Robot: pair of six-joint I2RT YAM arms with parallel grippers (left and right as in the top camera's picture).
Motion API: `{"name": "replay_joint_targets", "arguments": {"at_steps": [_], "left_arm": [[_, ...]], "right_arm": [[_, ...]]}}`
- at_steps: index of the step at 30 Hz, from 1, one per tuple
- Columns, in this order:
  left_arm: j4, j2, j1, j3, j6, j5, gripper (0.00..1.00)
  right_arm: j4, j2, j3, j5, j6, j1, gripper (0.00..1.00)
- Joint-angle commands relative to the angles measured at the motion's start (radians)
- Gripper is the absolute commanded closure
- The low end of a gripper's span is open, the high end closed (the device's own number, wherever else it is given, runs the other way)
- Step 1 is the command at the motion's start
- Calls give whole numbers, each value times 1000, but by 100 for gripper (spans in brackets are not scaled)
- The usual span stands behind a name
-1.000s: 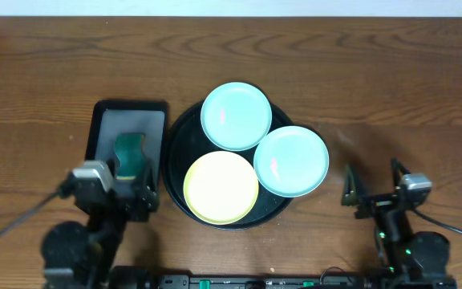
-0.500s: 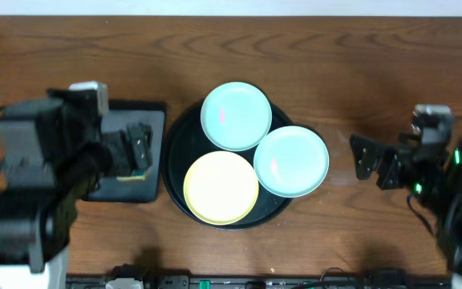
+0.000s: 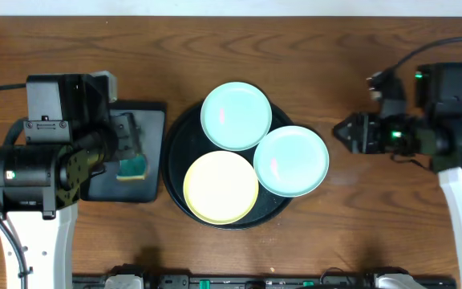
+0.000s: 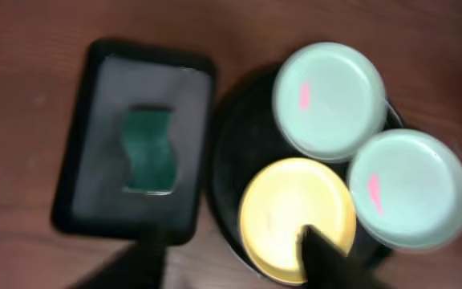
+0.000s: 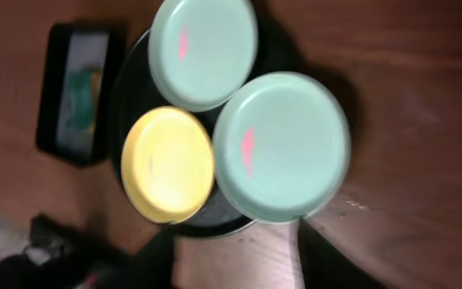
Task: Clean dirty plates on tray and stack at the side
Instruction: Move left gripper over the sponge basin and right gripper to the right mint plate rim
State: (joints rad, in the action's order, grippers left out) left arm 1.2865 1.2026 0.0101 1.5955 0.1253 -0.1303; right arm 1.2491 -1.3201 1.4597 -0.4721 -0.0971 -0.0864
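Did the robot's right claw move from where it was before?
Yes. The right gripper moved up the overhead picture, from beside the lower half of the round tray to beside its upper half.

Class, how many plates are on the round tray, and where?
3, all on the tray: far aqua plate at the back, right aqua plate on the right, yellow plate front-left. None seems hidden.

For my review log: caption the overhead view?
Two pale aqua-mint round plastic plates and one pale yellow round plastic plate lie on the large round black rimmed tray.
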Motion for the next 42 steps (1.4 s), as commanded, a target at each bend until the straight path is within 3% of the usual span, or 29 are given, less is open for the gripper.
{"name": "replay_joint_targets", "arguments": {"at_steps": [1,3,4,10,15,21,28,32,39,40,42], "left_arm": [[20,1,-5,-3,151,219,65],[38,2,-5,-25,151,274,65],[53,5,-5,-44,163,277,58],[51,19,-5,-95,185,277,44],[62,47,-5,-104,187,267,43],[66,77,-5,-104,169,228,39],[43,173,-5,-104,103,224,38],[27,281,-5,-104,20,224,37],[-8,374,-5,-104,4,187,37],[-9,377,-5,-104,2,195,28],[-10,377,-5,-104,2,206,26]], "right_arm": [[2,-42,16,32,4,-114,69],[-7,-79,16,147,-60,-210,67],[-18,-113,16,247,-105,-289,63],[-75,-252,16,413,-128,-475,54],[-105,-370,16,501,-174,-531,59],[-104,-409,18,577,-202,-459,52],[-10,-340,18,510,-202,-247,45],[30,-344,-12,503,-202,-188,52],[-57,-344,-116,479,-202,-183,62],[-79,-344,-135,479,-202,-183,63],[-122,-344,-169,479,-202,-183,65]]}}
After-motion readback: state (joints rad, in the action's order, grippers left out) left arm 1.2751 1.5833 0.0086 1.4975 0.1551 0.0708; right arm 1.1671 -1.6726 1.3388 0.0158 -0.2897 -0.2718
